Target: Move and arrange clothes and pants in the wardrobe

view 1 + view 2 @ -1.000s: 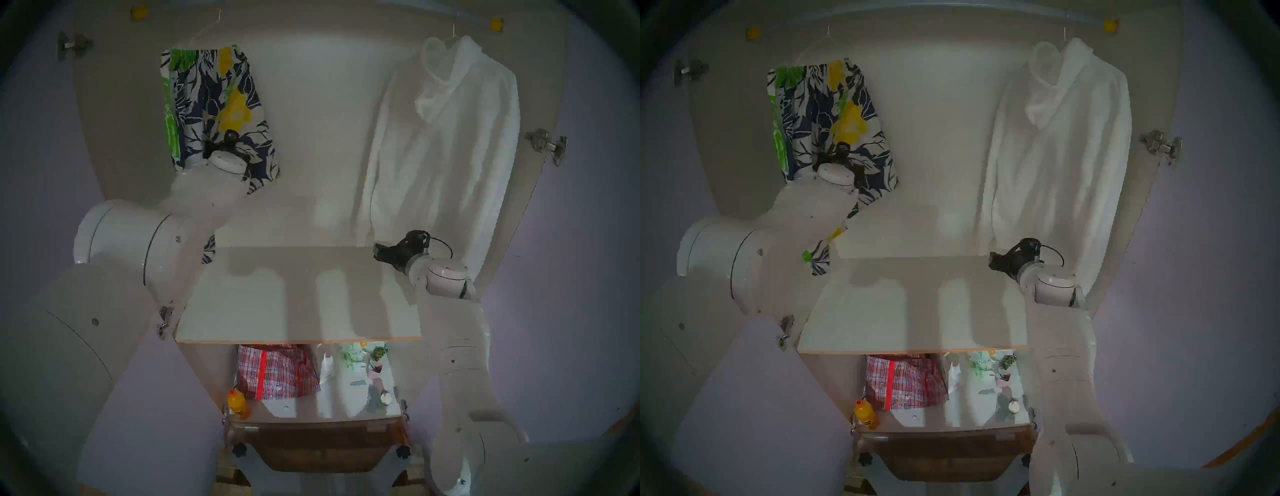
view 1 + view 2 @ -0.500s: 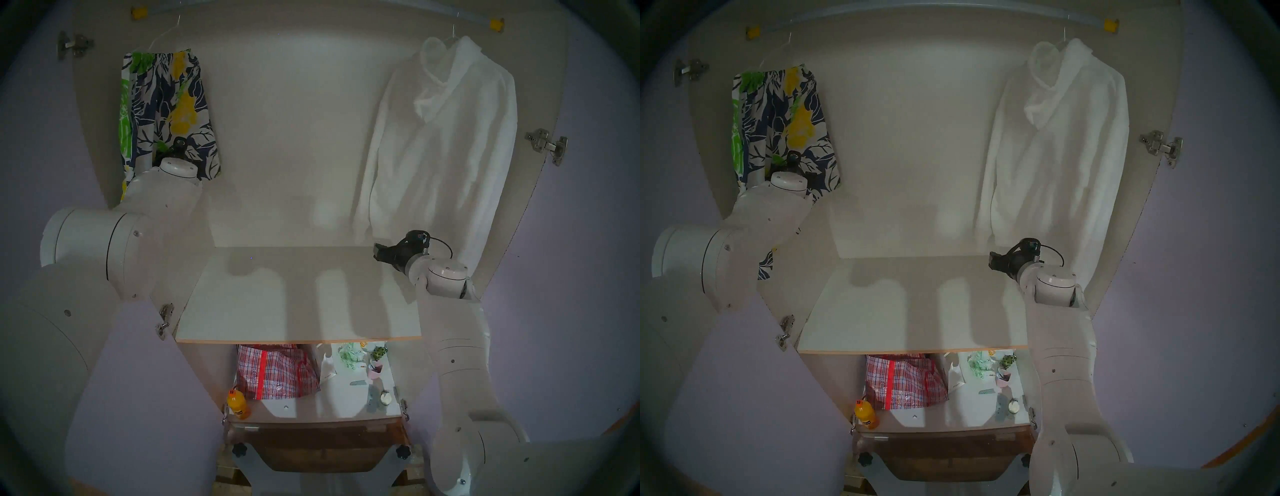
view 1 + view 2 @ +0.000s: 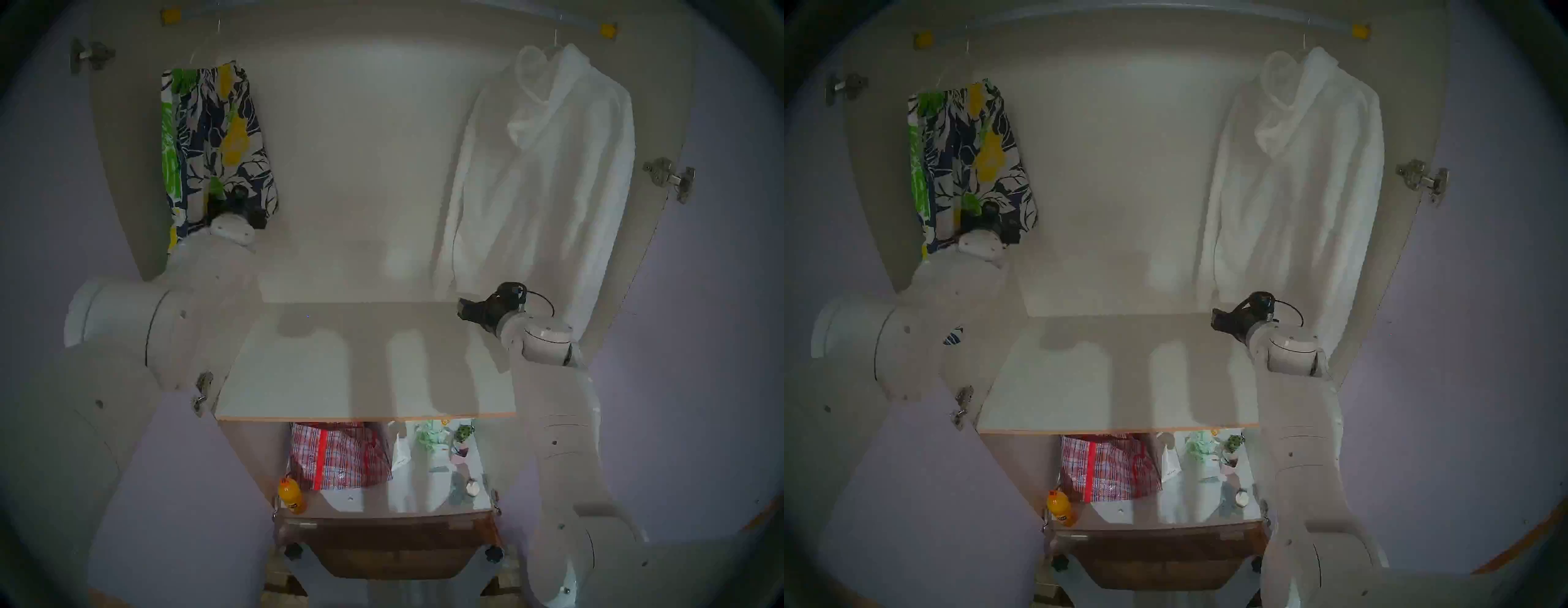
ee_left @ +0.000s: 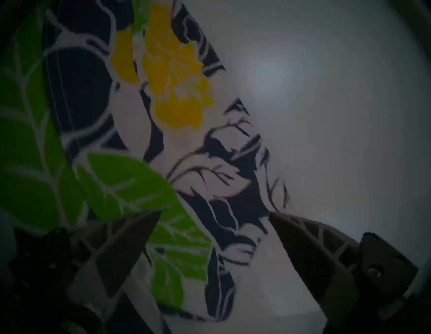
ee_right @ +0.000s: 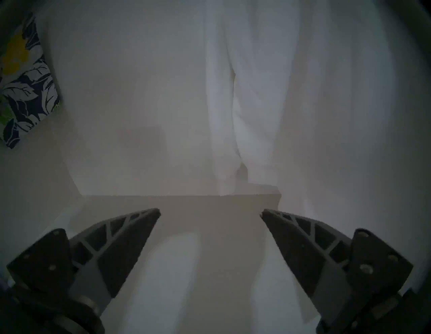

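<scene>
The floral shorts [image 3: 212,140] hang on a thin hanger at the left end of the wardrobe rail [image 3: 608,29]. My left gripper [image 3: 237,199] is at their lower hem. In the left wrist view its fingers [image 4: 130,245] stand wide apart, open, with the printed cloth [image 4: 177,93] close in front of and between them. The white hoodie [image 3: 547,170] hangs at the right end. My right gripper [image 3: 464,310] is open and empty over the white shelf [image 3: 365,365], just left of the hoodie's hem [image 5: 256,93].
Pale lilac doors [image 3: 191,488] stand open on both sides, with metal hinges [image 3: 668,174]. Under the shelf are a red plaid bag [image 3: 339,454], an orange bottle [image 3: 292,494] and small items, including a potted plant [image 3: 464,433].
The shorts and their hanger slid left along the rail with my left arm, then swung back slightly right. My left gripper now sits lower, at the hem. The right arm has not moved.
</scene>
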